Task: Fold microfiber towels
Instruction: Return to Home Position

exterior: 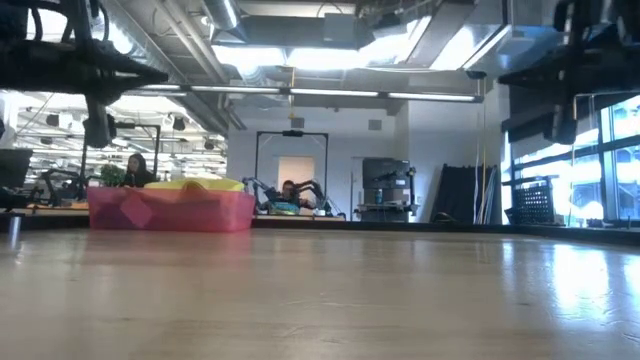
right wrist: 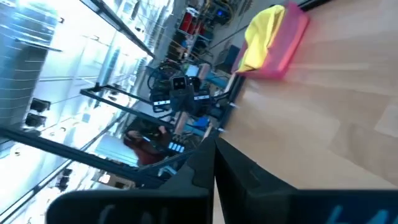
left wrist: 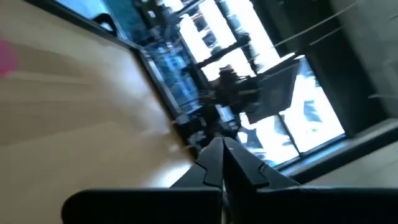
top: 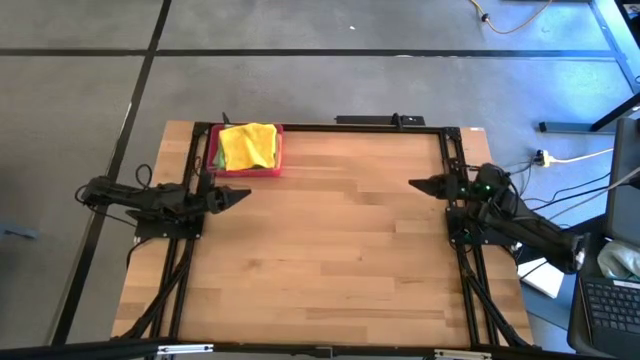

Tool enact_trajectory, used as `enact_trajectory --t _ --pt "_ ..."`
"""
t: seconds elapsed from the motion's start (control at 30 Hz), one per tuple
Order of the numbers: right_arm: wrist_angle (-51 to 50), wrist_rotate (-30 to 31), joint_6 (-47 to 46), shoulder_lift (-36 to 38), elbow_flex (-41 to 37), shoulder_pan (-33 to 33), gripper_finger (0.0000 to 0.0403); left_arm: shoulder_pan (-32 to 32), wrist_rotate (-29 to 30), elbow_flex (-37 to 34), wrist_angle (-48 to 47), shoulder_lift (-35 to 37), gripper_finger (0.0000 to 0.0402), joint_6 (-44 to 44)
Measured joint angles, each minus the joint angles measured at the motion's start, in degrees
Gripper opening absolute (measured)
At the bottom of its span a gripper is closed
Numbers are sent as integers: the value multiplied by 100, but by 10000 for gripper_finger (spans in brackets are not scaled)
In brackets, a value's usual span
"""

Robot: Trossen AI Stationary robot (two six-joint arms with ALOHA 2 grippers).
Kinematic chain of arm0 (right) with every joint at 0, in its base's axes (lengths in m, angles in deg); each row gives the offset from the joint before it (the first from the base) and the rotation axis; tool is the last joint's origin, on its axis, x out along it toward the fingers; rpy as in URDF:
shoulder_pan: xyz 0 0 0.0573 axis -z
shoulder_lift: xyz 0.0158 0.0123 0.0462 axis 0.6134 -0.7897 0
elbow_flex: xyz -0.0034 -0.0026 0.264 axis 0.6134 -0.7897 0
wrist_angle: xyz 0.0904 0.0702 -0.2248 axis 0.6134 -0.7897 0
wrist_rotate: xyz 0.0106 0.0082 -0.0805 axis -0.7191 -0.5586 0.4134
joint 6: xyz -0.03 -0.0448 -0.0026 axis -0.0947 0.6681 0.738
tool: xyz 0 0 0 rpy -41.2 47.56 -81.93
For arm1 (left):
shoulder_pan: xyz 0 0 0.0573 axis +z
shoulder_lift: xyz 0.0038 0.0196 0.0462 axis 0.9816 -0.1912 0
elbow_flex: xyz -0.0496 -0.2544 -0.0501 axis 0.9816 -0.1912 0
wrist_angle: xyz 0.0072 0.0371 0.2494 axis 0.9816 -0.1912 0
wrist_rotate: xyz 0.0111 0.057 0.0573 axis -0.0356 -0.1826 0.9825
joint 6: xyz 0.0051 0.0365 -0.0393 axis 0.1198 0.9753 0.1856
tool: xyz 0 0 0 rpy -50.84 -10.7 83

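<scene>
A pink-red tray (top: 272, 168) stands at the table's far left. In it lies a stack of microfiber towels with a folded yellow towel (top: 248, 145) on top and a green edge (top: 217, 156) showing at its left side. The right wrist view also shows the yellow towel (right wrist: 261, 34) lying over the tray (right wrist: 291, 43). My left gripper (top: 244, 197) is shut and points level toward the table's middle, just in front of the tray at the left edge. My right gripper (top: 414, 184) is shut and points level toward the left, at the right edge. Neither holds anything.
The wooden tabletop (top: 340, 260) lies bare between the two arms. Black frame rails (top: 452, 150) run along the left, right and far edges. In the low view the tray (exterior: 170, 208) stands at the far left, and a person (exterior: 135, 170) sits in the room behind it.
</scene>
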Motion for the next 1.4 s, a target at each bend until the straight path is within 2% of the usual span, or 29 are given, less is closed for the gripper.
enact_trajectory --t 0.1,0.17,0.27,0.37,0.5,0.57,0.67,0.73,0.87,0.93,1.07,1.23,1.4 --pt "-366 -62 14 474 -45 0 14 0 -314 -66 458 -12 0 73" --pt "-591 -129 318 475 -44 0 15 -2 -488 -65 430 -29 0 55" --pt "-805 -199 682 387 -56 -26 15 1 -425 -65 365 -22 0 224" --pt "-859 112 743 374 -56 -116 15 0 -336 -65 279 -24 0 211" --pt "-430 655 729 377 -56 -439 11 2 -382 -65 449 -24 0 174" --pt "-269 769 703 379 -56 -647 6 2 -439 -63 239 -24 0 378" --pt "-216 778 612 379 -141 -1011 6 2 -680 -61 55 -36 0 961" --pt "29 781 440 377 -343 -1279 9 -2 -728 -61 50 -68 0 1021" --pt "1371 777 38 378 -971 -1855 8 0 -731 -61 45 -64 0 1134" --pt "1149 781 55 372 -982 -2081 4 0 -730 -61 45 -66 0 1639" --pt "951 782 709 370 -972 -2319 7 0 -731 -61 44 -66 0 3063" --pt "888 651 2999 362 -970 -2385 18 2 -748 -61 41 -66 0 4179" --pt "875 745 4528 311 -968 -2385 20 2 -748 -58 41 -66 0 5198"
